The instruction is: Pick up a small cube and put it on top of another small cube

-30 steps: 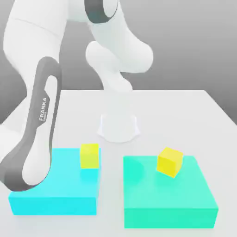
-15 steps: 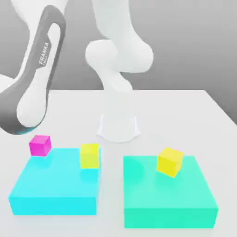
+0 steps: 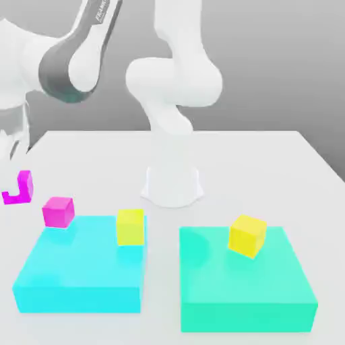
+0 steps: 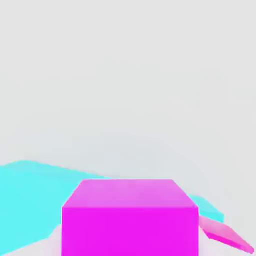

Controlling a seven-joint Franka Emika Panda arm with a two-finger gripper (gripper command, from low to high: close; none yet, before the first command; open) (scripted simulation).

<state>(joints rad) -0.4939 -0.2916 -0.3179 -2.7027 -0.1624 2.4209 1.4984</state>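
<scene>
A magenta cube [image 3: 25, 184] hangs above the table at the exterior view's left edge, partly hidden. My gripper [image 3: 15, 162] is shut on it from above. The hand view has this cube [image 4: 130, 220] close up. A second magenta cube [image 3: 58, 211] rests on the far left corner of the cyan block [image 3: 77, 273]. One yellow cube [image 3: 130, 226] sits on that block's far right corner. Another yellow cube [image 3: 247, 236] lies turned on the teal block [image 3: 246, 283].
The arm's white base [image 3: 172, 185] stands on the table behind the two blocks. A narrow gap separates the cyan and teal blocks. White tabletop [image 3: 269, 168] stretches to the exterior view's right and behind.
The arm has swung up and away, uncovering the second magenta cube. The held magenta cube has come into view at the left edge.
</scene>
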